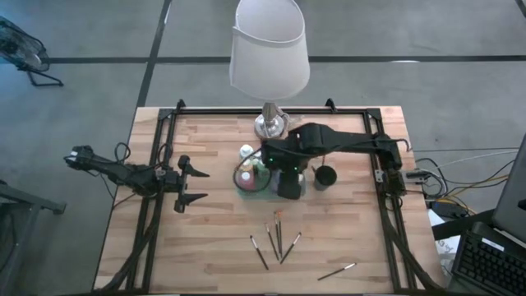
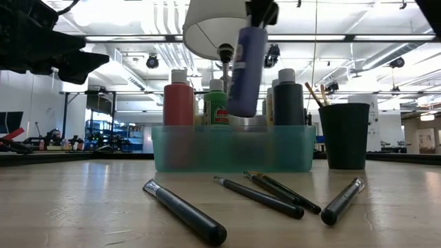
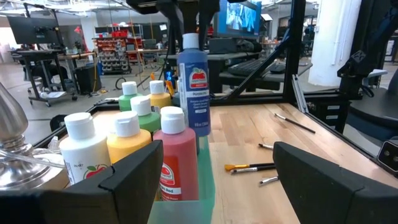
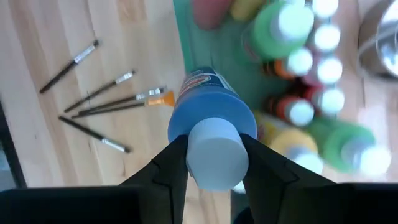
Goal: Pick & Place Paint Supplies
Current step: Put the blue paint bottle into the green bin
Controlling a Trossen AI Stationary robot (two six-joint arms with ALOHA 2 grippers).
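Blue bottle (image 3: 193, 84): white cap, label with a red apple mark. Red bottle (image 3: 178, 158), yellow bottle (image 3: 128, 138), green bottle (image 3: 129, 96), white bottle (image 3: 83, 157): all white-capped. Bin (image 2: 234, 148): translucent teal. Cup (image 2: 344, 135): black. Brushes (image 1: 278, 240): dark handles, silver ferrules; one brush (image 4: 134, 99) orange-tipped. Desk (image 1: 214, 255): pale wood planks, black frame. Lamp (image 1: 269, 51): white shade, silver base. Right tool (image 4: 214, 180): black.
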